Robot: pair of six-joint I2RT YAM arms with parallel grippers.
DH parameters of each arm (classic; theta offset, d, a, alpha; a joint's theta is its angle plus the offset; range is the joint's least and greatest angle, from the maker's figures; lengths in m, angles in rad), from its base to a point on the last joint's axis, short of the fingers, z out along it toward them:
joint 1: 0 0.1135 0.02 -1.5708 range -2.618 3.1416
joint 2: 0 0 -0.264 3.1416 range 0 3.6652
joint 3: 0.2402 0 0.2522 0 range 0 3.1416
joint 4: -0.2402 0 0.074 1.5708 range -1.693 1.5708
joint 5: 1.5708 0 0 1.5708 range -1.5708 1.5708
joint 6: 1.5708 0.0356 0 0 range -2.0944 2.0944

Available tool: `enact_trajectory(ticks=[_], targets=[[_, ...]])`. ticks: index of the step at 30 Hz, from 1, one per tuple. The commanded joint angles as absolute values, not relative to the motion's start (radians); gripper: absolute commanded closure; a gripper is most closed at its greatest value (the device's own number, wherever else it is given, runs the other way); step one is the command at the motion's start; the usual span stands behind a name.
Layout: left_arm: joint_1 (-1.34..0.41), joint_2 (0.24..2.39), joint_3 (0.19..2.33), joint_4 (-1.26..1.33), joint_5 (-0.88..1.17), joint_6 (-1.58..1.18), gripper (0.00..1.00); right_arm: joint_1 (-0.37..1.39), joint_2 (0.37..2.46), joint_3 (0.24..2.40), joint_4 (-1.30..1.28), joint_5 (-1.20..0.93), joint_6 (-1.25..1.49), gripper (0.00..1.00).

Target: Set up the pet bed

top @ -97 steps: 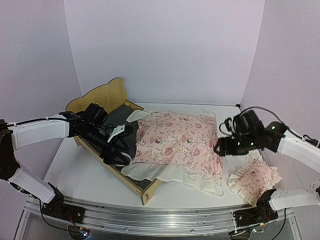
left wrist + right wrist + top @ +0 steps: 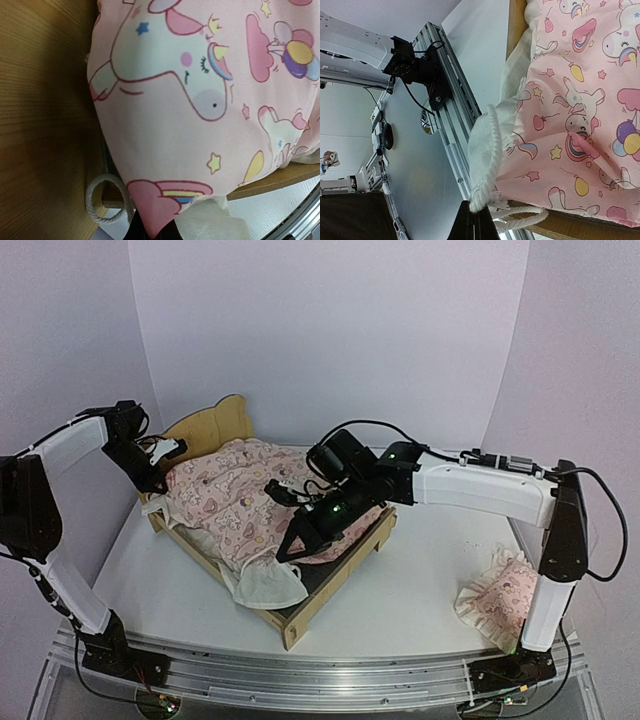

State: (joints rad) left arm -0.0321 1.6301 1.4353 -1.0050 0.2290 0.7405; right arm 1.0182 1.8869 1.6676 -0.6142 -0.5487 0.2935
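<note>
One pet bed (image 2: pixel 215 425), one pink cover (image 2: pixel 240 490) on it, one pillow (image 2: pixel 500 605) apart.

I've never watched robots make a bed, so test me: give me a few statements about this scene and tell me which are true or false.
1. The pink cover lies over the bed. True.
2. The small pillow sits on the bed. False: it lies on the table, off to the right and apart from the bed.
3. The right gripper is shut on a white cord at the cover's edge. True.
4. The cover is plain blue. False: it is pink, printed with unicorns, stars and balloons.
5. The headboard has fallen flat. False: it stands upright at the far end, behind the cover.
</note>
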Motion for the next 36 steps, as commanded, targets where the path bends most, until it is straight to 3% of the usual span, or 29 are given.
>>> enact_trajectory(ticks=[1,18,32,36], targets=[[0.024,1.622,1.446,-0.94,0.121,0.757,1.0,1.027,1.871,1.674,-0.611,-0.579,0.289,1.0],[0.028,1.629,1.723,-1.128,0.185,0.775,1.0,1.015,1.638,1.628,-0.611,-0.58,0.282,1.0],[0.094,1.565,1.439,-1.004,0.049,0.863,0.98,1.056,1.812,1.613,-0.584,-0.689,0.377,0.99],[0.093,1.588,1.465,-0.981,0.052,0.857,0.69,1.057,1.807,1.61,-0.586,-0.647,0.385,0.67]])
